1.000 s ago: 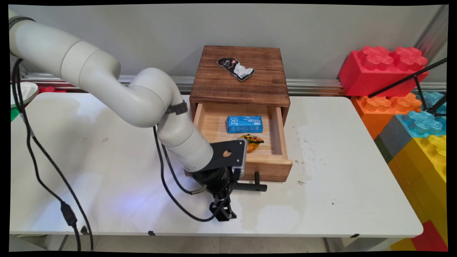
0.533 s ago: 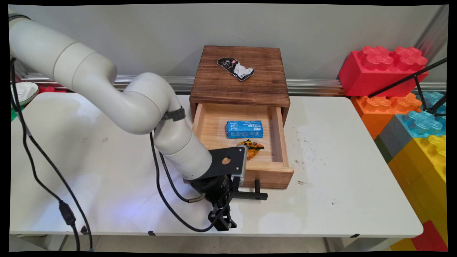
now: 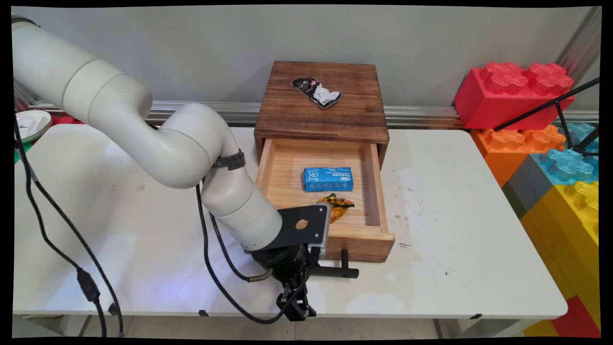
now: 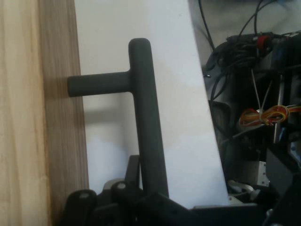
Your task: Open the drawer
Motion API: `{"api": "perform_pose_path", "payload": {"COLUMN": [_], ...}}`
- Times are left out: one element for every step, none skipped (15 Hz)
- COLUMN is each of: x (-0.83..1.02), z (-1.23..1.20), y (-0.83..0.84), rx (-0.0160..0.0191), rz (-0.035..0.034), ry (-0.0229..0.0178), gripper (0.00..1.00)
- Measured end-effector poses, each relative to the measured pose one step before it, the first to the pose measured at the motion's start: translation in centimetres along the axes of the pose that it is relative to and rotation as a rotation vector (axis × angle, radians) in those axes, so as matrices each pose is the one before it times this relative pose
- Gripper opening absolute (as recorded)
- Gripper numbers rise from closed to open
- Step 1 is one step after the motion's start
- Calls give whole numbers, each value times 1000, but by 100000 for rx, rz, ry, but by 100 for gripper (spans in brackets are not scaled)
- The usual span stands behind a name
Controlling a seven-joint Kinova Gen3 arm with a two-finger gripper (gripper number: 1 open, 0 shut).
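Though tool-gripped (image 3: 306,273), black T-shaped handle (image 4: 146,117)

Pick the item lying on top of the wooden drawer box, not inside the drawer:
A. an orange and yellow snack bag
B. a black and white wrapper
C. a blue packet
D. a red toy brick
B: the black and white wrapper lies on the wooden drawer box top, while the blue packet and the orange and yellow snack bag sit inside the open drawer.
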Motion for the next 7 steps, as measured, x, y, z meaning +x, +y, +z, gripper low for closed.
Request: {"api": "perform_pose_path", "payload": {"x": [-20,-13,-22,-20,-33,-22,-40], "z": [-4,-5,-10,-10,-32,-28,-42], "y": [137,102,141,69,81,36,59], "rx": [-158,-105,-135,-14,130,160,224], "rz": [-1,25,30,-21,74,51,54], "ry": [7,54,30,72,111,107,139], "gripper": [100,100,100,100,100,100,100]}}
